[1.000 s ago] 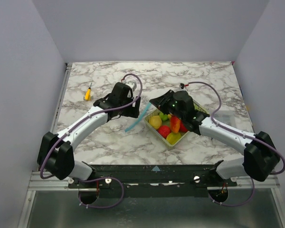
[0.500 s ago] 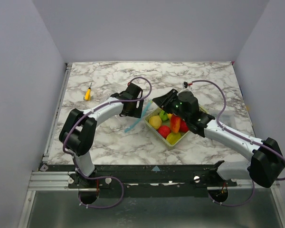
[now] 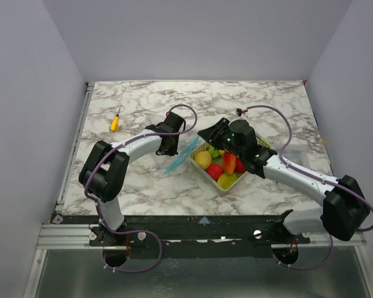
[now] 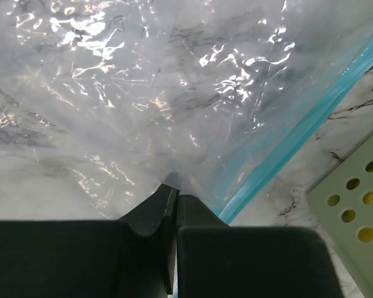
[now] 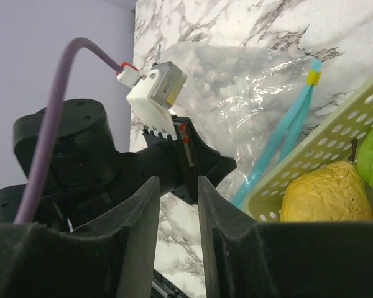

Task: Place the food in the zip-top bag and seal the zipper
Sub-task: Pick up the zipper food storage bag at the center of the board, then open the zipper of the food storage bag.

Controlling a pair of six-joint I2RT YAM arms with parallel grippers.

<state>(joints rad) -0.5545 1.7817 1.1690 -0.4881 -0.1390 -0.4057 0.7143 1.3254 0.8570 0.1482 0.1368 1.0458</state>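
1. Marble table (image 3: pixel 267 102): carries every item below.
2. Zip-top bag (image 4: pixel 174 93): clear, crinkled, lying flat on the table just left of the basket, with no food in it.
3. Mesh basket (image 5: pixel 323 143): yellow-green, beside the bag's mouth.
4. Right gripper (image 5: pixel 177 183): above the basket's left end, fingers a narrow gap apart, nothing between them.
5. Left gripper (image 4: pixel 172 192): fingers clamped together, bag film puckered at their tips, just beside the zipper. Only the left wrist view shows this pinch.
6. Food (image 3: pixel 216 171): red, yellow and green pieces, all in the basket. The top view shows only part of the heap.
7. Zipper (image 4: pixel 286 146): light-blue strip. Only the right wrist view shows its yellow tab (image 5: pixel 311 77).
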